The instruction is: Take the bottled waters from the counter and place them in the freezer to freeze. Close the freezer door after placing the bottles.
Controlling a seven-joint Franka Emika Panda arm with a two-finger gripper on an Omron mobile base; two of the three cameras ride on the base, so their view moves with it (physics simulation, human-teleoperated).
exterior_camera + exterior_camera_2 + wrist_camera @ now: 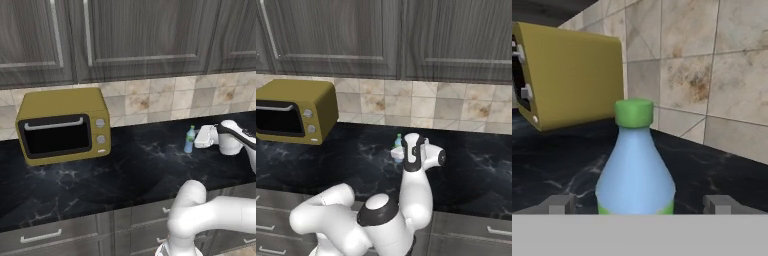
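One bottled water (189, 139), light blue with a green cap and green label, stands upright on the black marble counter (125, 170) near the tiled wall. My gripper (195, 142) reaches toward it from the right and is open. In the hand view the bottle (635, 170) sits centred between the two fingertips (559, 204), with gaps on both sides and no contact. From the right base view my arm covers most of the bottle (398, 141), leaving its cap and shoulder showing. The freezer is out of view.
A yellow microwave (62, 125) stands on the counter to the bottle's left, also in the hand view (572, 75). Dark wood cabinets (140, 35) hang above the tiled backsplash (165, 97). Grey drawer fronts (50, 235) run under the counter.
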